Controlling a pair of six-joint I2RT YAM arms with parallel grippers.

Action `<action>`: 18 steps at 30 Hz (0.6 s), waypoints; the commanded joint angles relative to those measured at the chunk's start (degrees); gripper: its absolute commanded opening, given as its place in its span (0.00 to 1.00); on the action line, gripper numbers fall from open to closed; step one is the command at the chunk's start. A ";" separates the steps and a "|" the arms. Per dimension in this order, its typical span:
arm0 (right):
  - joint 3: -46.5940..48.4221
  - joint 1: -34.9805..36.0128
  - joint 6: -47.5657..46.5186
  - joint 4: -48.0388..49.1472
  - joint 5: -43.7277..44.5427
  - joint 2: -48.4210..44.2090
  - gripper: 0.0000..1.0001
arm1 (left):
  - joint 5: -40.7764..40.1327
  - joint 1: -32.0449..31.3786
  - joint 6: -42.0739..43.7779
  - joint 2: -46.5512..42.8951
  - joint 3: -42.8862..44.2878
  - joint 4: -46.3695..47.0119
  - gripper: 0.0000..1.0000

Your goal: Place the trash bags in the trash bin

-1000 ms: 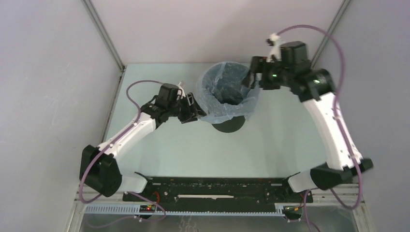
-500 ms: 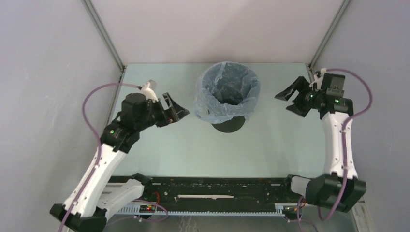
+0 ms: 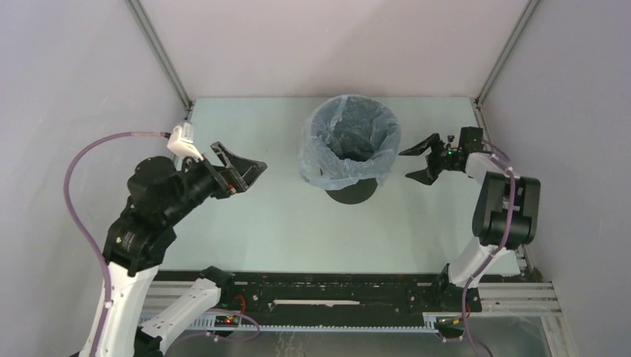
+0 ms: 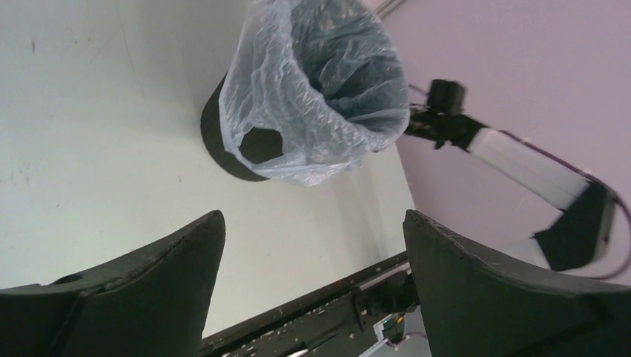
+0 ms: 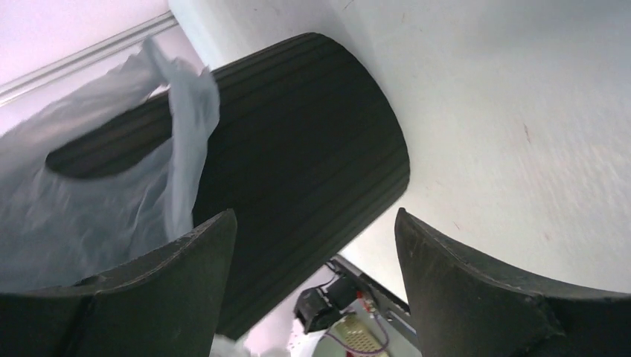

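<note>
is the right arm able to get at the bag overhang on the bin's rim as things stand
Probably yes. The right gripper is open and faces the trash bin from beside it, with nothing between them; the trash bag folded over the rim lies exposed.

The left gripper is no longer at the left rim of the bin; it now hangs well to the left of it, and its jaws, narrower a second ago, stand wide apart with nothing between them. The right gripper has left the far right rim too and sits nearer, to the right of the bin, clear of the bag. Both arms are drawn back toward their own sides, and neither gripper touches the bag any more
</note>
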 commanded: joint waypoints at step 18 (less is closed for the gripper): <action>1.84 24.07 37.22 33.70 5.67 14.73 0.87 | -1.83 0.44 -6.21 -1.02 15.08 -3.07 0.95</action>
